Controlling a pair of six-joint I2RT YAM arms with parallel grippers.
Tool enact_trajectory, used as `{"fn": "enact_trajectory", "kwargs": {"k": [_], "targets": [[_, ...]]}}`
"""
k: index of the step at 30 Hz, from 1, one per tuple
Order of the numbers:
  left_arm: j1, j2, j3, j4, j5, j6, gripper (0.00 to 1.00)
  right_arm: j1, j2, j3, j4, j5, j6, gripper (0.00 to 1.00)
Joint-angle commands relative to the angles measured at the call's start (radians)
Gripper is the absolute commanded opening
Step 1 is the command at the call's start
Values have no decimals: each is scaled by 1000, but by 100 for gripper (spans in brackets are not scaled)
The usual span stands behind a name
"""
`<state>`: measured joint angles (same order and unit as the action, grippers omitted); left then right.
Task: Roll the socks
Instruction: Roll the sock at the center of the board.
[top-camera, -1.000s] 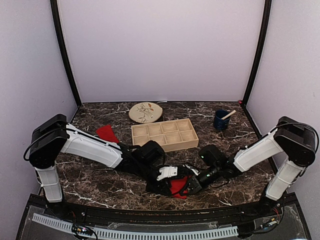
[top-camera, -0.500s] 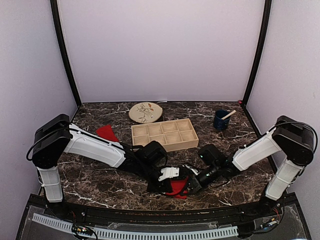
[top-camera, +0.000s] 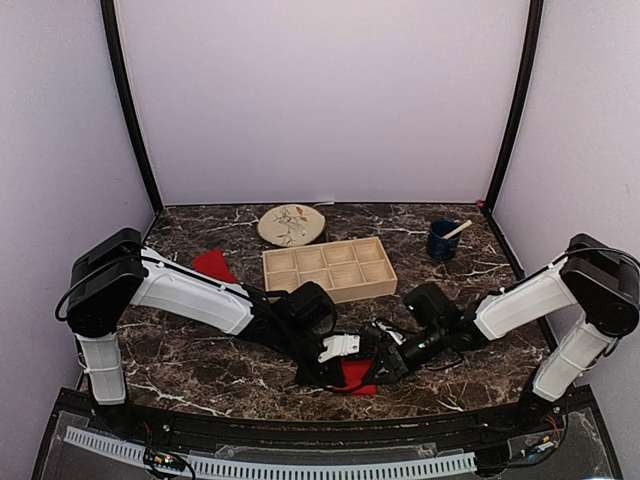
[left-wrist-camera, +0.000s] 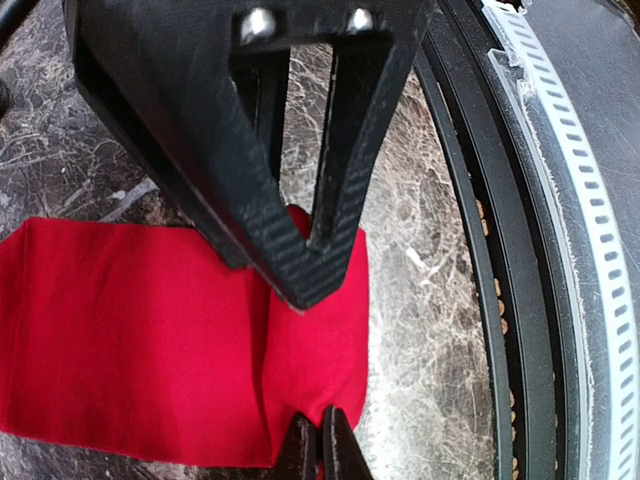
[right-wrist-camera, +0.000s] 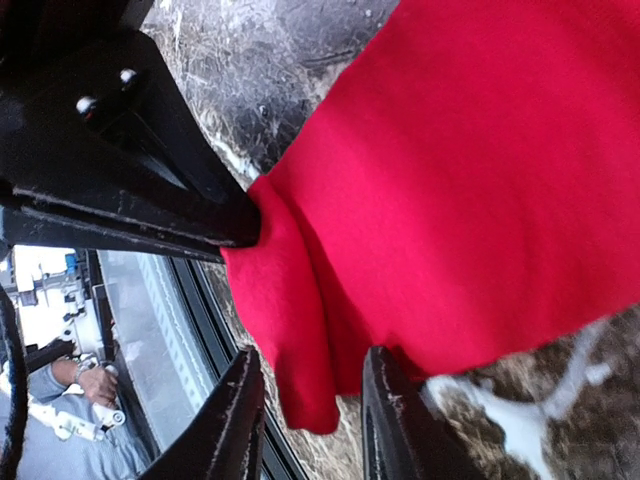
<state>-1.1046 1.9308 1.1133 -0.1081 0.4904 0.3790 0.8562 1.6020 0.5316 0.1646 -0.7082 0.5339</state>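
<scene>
Fingers of the left gripper are nearly closed, and their tips pinch a raised fold near one end of the sock. It lies on the table directly under them. Use this pinch as the anchor for the roll; judging by the single crease, only the first turn is formed. Turn the fold over toward the long flat part of the sock, which extends away from the tips. Do not lift, or the fabric will likely slip out. Opposite, the right gripper stands part open with the sock's loose corner between its fingers, gripping nothing. Close it on that corner before rolling further. The sock is bright red, soft and smooth, and flat apart from the one fold. A second red sock lies flat beyond the left gripper, well apart from both pairs of fingers.
</scene>
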Motion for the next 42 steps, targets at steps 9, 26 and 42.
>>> {"fn": "enact_trajectory", "kwargs": {"k": [9,26,42], "targets": [[34,29,26,-94,82,-60,0,-9,-151,-44,-78,177,-30,38],[103,50,48,-118,193,-101,0,49,-253,-42,-166,499,-135,37],[135,90,77,-148,284,-110,0,218,-254,-8,-184,742,-215,37]]}}
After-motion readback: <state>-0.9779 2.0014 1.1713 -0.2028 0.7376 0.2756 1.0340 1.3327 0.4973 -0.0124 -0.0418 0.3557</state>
